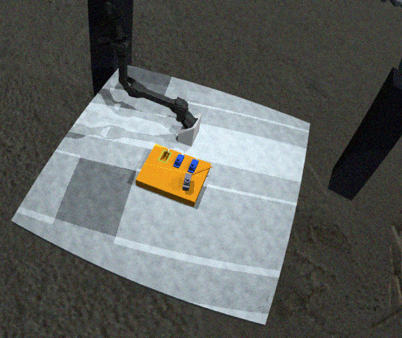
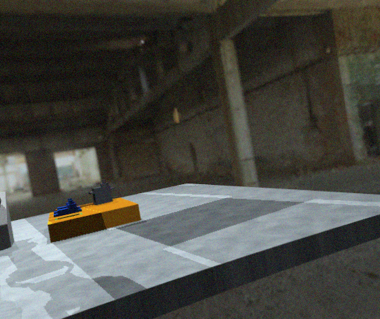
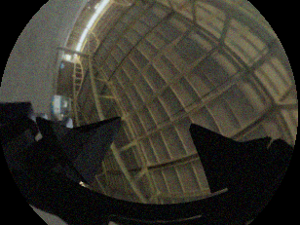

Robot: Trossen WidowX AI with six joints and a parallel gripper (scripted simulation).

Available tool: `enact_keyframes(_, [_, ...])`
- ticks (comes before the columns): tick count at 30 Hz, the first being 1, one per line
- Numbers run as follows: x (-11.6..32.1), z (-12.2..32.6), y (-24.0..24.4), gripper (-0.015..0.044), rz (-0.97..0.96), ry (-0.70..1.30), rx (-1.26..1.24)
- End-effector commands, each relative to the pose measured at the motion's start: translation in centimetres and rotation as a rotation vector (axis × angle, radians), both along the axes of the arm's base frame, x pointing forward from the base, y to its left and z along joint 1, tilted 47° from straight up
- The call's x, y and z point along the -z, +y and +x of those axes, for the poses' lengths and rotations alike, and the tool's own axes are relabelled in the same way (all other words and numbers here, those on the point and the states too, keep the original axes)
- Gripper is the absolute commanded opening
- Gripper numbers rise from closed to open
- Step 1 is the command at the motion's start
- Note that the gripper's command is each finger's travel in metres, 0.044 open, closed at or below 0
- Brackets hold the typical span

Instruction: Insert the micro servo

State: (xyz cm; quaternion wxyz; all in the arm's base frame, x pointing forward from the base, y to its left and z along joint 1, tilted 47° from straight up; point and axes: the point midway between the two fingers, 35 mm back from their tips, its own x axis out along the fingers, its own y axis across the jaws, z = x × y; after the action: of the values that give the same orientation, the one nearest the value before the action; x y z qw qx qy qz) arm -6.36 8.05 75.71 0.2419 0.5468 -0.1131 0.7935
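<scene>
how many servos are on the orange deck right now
3. Two blue micro servos sit seated in a row near the deck's far edge, one beside the yellow-marked empty pocket, the other next along. The loose grey micro servo stands on the orange deck nearer the front.

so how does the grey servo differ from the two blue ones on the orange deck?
Colour: the loose servo is grey; the seated servos are blue.
Pose: in the exterior view the grey servo stands tall on top of the orange deck, while the blue servos sit low, sunk into it.
Place: the blue ones line up in a row beside the yellow-marked pocket; the grey one stands apart nearer the deck's opposite edge.
Shared: all are on the same deck, untouched by the gripper.
</scene>
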Motion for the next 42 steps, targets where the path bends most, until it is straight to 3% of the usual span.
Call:
enact_keyframes(1, [0.9,-0.8,3.3,0.044,-0.076,-0.021,0.044])
enact_keyframes(24, [5.0,-0.8,13.7,0.044,-0.333,-0.051,0.207])
enact_keyframes(42, [10.6,1.5,23.0,0.044,-0.578,-0.079,0.376])
